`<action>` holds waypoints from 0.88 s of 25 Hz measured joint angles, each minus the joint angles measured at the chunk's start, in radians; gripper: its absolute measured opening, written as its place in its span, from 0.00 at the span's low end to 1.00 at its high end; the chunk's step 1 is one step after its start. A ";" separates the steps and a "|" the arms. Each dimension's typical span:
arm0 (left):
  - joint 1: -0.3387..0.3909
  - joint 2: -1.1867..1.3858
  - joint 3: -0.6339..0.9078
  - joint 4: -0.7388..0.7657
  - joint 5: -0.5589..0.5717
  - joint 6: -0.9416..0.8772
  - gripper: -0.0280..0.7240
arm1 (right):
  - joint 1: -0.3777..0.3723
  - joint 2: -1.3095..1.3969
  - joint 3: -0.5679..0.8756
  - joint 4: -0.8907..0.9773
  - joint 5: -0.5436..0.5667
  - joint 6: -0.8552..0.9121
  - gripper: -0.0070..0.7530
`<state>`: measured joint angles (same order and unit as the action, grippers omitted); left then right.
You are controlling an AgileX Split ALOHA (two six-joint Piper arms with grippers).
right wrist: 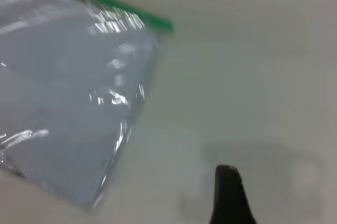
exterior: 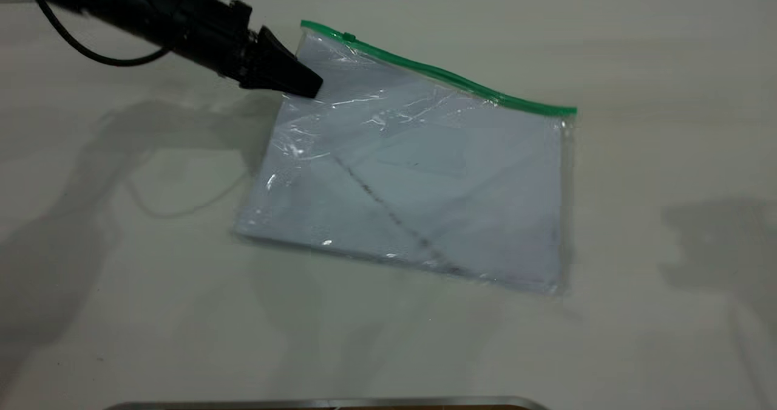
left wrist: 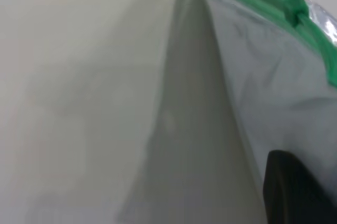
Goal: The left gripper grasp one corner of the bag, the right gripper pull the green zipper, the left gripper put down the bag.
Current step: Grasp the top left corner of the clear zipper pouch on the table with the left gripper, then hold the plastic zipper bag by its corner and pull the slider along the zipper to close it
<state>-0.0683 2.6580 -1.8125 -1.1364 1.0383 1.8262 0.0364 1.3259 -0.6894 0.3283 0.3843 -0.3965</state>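
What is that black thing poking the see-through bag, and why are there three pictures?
The black thing is a robot's hand, called the left gripper. It pinches the side of the bag near one corner by the green zipper and lifts that end off the table. The zipper's tiny slider sits near that corner. The big picture comes from a camera outside, looking at the table. The other two come from cameras on the robot's wrists. The right wrist picture shows the bag's other corner and a black finger of the right gripper, above bare table, holding nothing.

Soft shadows on table (exterior: 121,313); wrist views blurred.
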 joint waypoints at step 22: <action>-0.188 0.000 -0.321 0.301 0.120 0.004 0.11 | 0.163 0.479 -0.298 0.413 0.047 -0.557 0.71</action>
<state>-0.2564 2.6580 -2.1331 -0.8350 1.1583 1.8300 0.1994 1.8053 -0.9873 0.7408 0.4313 -0.9538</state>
